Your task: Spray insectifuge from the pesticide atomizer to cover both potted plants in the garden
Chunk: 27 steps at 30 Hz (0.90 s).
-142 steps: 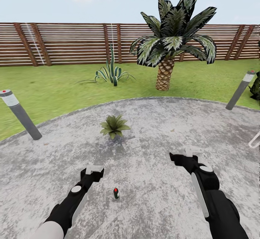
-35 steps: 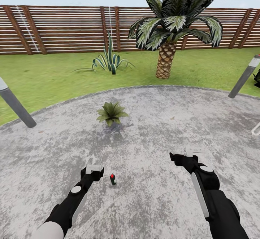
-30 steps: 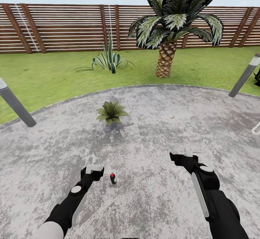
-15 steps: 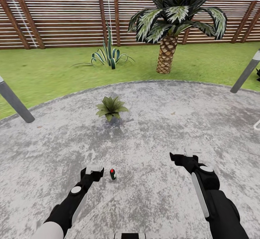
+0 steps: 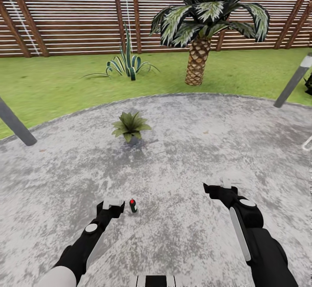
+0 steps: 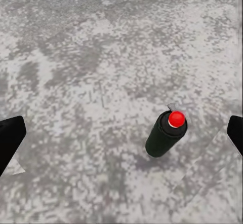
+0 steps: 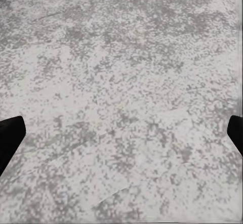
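Upright, atomizer [image 5: 133, 205] beside left pincer [image 5: 113, 202] — (untouched)

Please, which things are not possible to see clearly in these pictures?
- Second potted plant: the head view has one potted plant on the patio; where the other stands cannot be told.
- Pesticide atomizer: too small in the head view to read a label; the left wrist view looks from above.
- Right lamp post: top cut by the edge.
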{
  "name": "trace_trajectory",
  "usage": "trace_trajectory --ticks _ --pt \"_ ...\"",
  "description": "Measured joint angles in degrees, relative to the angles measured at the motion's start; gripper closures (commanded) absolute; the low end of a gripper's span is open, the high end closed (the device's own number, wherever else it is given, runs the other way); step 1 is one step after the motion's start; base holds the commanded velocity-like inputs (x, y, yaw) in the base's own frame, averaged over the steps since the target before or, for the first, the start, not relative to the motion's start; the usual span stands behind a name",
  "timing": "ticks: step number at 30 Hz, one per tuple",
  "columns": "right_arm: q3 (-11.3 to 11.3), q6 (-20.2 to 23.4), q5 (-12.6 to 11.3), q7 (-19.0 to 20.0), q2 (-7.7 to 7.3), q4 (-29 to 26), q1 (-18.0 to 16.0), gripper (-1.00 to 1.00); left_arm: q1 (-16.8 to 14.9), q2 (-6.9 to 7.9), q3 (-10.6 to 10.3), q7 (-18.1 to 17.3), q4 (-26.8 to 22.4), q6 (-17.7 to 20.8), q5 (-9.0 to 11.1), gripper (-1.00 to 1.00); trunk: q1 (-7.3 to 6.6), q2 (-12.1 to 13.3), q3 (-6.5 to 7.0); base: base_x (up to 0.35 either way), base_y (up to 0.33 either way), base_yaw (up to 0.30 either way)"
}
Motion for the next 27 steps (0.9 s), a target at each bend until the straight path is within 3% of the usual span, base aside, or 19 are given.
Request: trace_trajectory --ticks 8,27 --pt "-0.01 0.00 0.00 0.00 -0.01 0.00 0.00 -1.00 0.00 0.00 -0.01 0.00 0.00 0.00 0.00 -1.00 1.76 -3.21 -1.44 0.000 0.000 -0.140" --pt "0.08 0.00 0.02 0.00 0.00 0.00 0.00 -1.00 0.00 0.00 -0.20 -0.04 -0.01 0.00 0.00 -1.00 2.25 -3.48 -5.65 0.000 0.000 -0.003"
